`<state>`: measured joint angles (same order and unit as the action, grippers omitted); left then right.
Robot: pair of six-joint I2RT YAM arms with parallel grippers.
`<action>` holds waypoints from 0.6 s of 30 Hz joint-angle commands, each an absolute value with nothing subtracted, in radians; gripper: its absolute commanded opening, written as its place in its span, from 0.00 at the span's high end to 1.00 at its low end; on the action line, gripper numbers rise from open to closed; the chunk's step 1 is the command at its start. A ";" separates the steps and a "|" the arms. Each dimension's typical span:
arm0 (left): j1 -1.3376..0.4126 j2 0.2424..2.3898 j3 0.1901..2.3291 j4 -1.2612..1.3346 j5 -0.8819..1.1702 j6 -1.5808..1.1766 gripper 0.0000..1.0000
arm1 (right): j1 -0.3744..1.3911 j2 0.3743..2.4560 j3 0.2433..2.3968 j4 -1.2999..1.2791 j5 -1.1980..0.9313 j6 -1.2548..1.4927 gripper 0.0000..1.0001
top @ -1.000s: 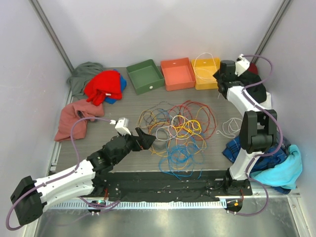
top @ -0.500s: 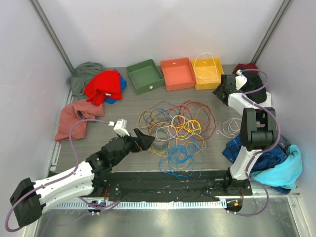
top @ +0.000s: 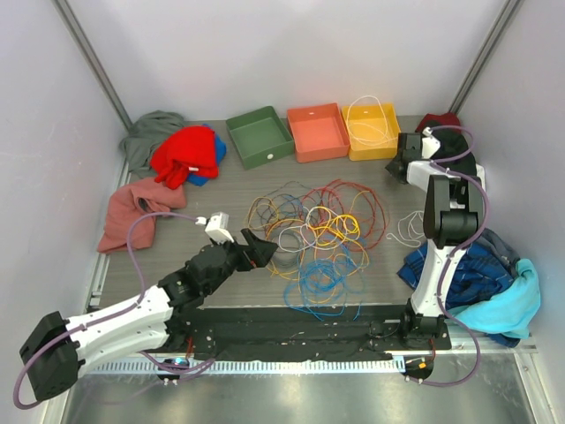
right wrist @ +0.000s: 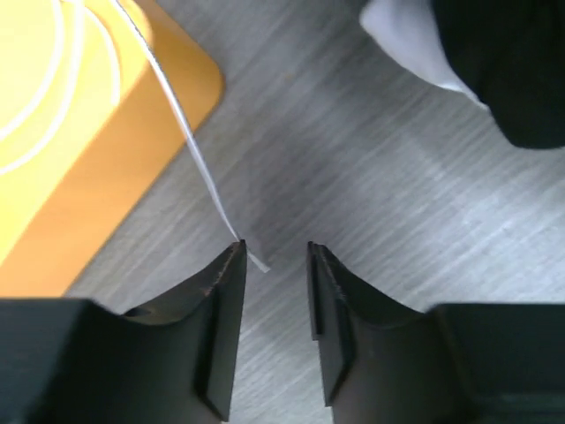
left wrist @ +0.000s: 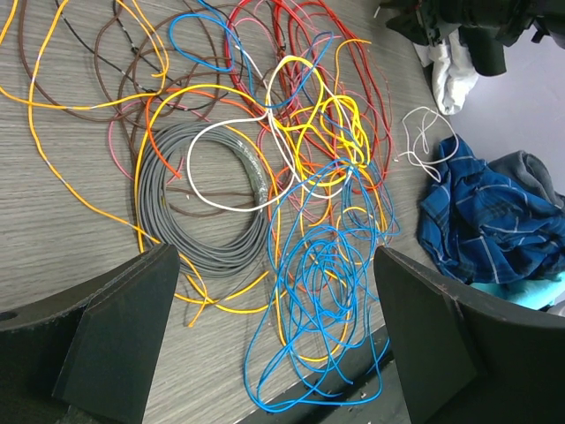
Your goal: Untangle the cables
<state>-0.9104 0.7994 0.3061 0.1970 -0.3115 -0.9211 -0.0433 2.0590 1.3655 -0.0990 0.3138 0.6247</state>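
1. Near edge: the blue cable (left wrist: 309,309) is heaped in tight loops on the near side of the cables (top: 318,234), which are piled mid-table. It's thin, light and floppy, and a pull from the middle would likely drag its neighbours. Take a free end or an outer near loop.
2. The left gripper (left wrist: 274,261) hovers over the near-left of the pile with jaws spread wide and nothing in them. Below it are the grey coil (left wrist: 207,221) and the blue heap.
3. The grey coil is neatly wound and denser than the rest, so it's probably the stiffest and heaviest item. White and orange strands cross it. Pinch across the whole bundle on the side nearest that gripper.
4. Centre: the yellow cable (left wrist: 340,124) is snarled with orange and blue, the worst knot. The insulation looks smooth and probably slippery, so pinch firmly and pull slowly.
5. Far side of the pile: the red cables (top: 362,199) lie in wide loops and look easier to lift clear.
6. Right of the pile: a small white wire (top: 410,225) lies apart, near the blue checked cloth (top: 481,261).
7. Far right: a white cable (top: 369,119) sits looped in the yellow bin (top: 350,132), with its tail over the rim.
8. The right gripper (right wrist: 274,256) is low, just beside the bin. Its jaws are narrow with a visible gap and nothing clamped. The tail's tip sits at one fingertip.
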 commanded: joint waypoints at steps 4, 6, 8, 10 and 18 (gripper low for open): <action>-0.913 0.836 0.319 0.272 -0.331 -0.925 0.03 | -0.041 2.033 1.367 0.061 0.296 0.604 0.69; -0.913 0.838 0.321 0.272 -0.327 -0.923 0.03 | -0.041 2.036 1.367 0.074 0.301 0.597 0.71; -0.914 0.834 0.318 0.270 -0.328 -0.923 0.03 | -0.041 2.045 1.381 0.072 0.302 0.586 0.69; -0.914 0.833 0.316 0.267 -0.330 -0.925 0.03 | -0.041 2.060 1.396 0.068 0.304 0.580 0.58; -0.913 0.833 0.313 0.271 -0.338 -0.925 0.03 | -0.041 2.034 1.336 0.123 0.276 0.591 0.51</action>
<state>-0.9104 0.8326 0.3061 0.2138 -0.3149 -0.9207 -0.0433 2.0663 1.3586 0.0402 0.2878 0.5930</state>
